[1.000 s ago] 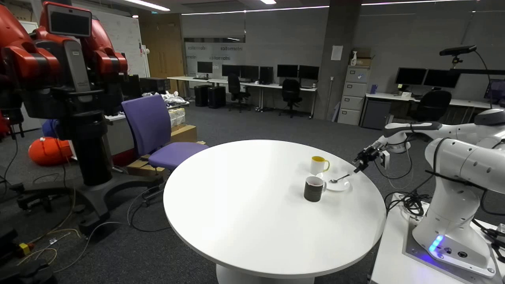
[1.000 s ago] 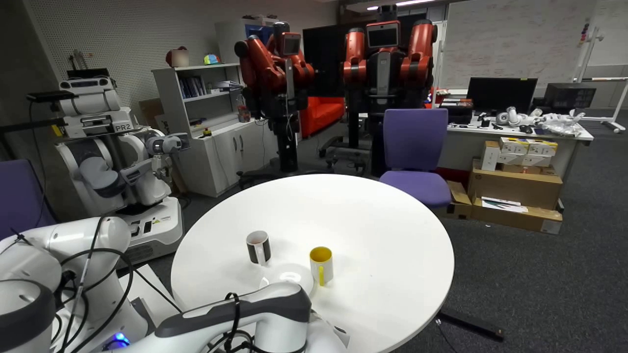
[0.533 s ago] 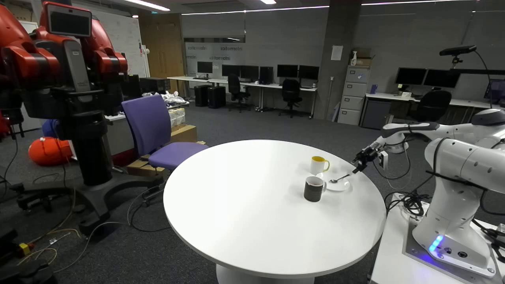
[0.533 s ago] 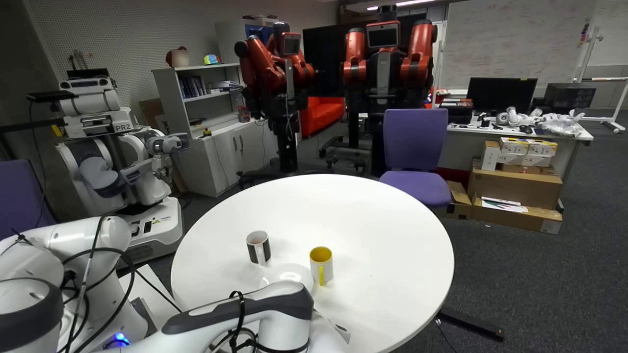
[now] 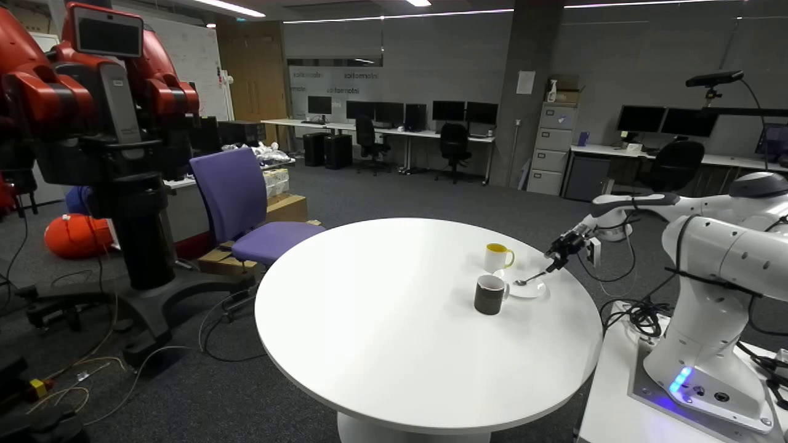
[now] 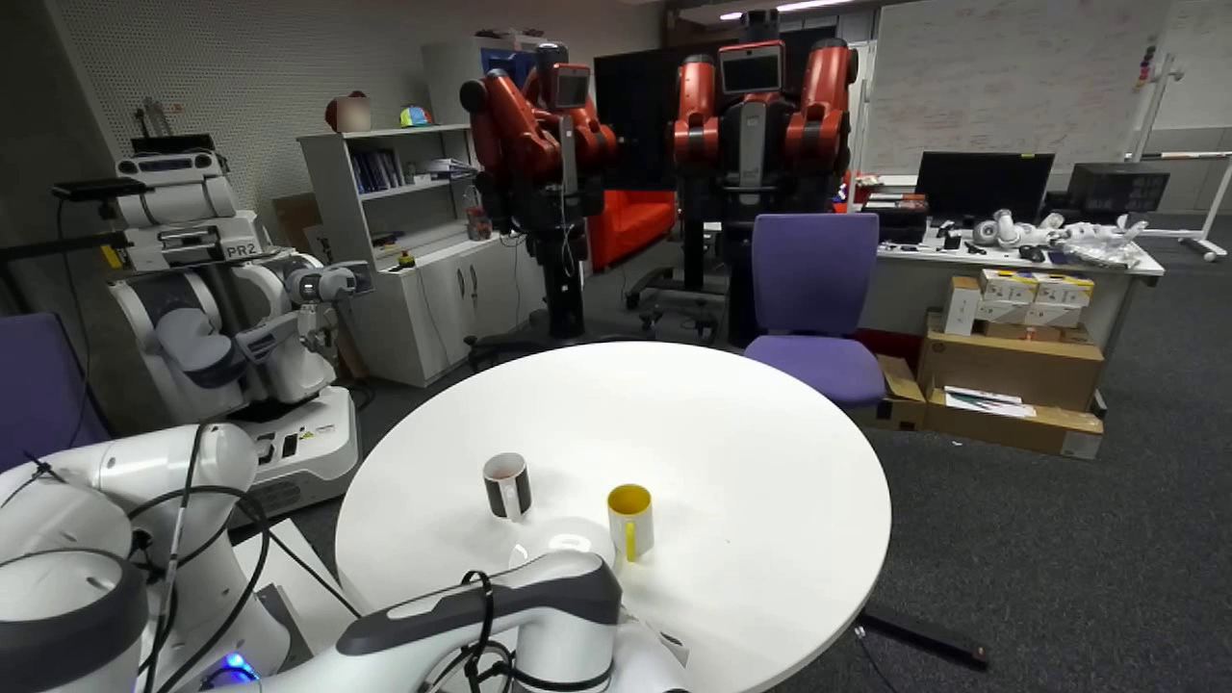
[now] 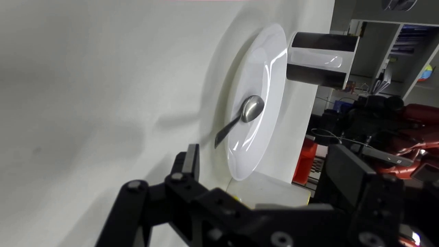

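- One gripper is hovering near one spoon; its two fingers are standing wide apart, a broad gap showing between them.
- The spoon is lying on one white plate; its handle is jutting past the plate's edge and, in the wrist view, pointing between seven and eight o'clock; the handle's end is showing near one finger, apart from it.
- Two mugs are standing upright by the plate; in an exterior view the black-and-white mug is sitting at about eight o'clock from it, the yellow-handled mug between ten and eleven, while the gripper is hanging at about two; the mugs are standing apart; whether either is touching the plate is not showing clearly.
- In an exterior view one round white worktop is carrying these things around its two o'clock side; its rim is curving near the plate toward three o'clock, leaving a narrower strip there; its surface is stretching widely from the black-and-white mug toward nine and seven o'clock.
- In an exterior view one robot arm is crossing the six o'clock side, covering part of the plate; beyond the worktop's rim, two red robots are standing between eleven and one; two purple chairs are showing, one between one and two, one at the picture's nine o'clock edge.
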`<state>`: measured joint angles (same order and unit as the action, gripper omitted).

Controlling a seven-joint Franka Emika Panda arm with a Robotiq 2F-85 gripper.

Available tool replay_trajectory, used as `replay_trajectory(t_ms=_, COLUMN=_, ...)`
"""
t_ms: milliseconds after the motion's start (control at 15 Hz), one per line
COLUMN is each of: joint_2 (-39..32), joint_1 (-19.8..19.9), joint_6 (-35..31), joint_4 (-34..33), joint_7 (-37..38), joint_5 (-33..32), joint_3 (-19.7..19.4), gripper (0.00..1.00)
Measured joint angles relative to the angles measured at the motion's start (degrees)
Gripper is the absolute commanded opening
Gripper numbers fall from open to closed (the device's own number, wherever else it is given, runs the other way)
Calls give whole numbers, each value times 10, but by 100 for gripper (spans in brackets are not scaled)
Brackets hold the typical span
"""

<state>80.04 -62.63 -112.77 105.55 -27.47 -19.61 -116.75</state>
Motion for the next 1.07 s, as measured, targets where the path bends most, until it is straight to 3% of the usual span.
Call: replay_trajectory(t_ms=1067, joint_2=14, joint_1=-23, joint_6=0, joint_4=-9, joint_7=3, joint_5=0, joint_3=-5, gripper=100)
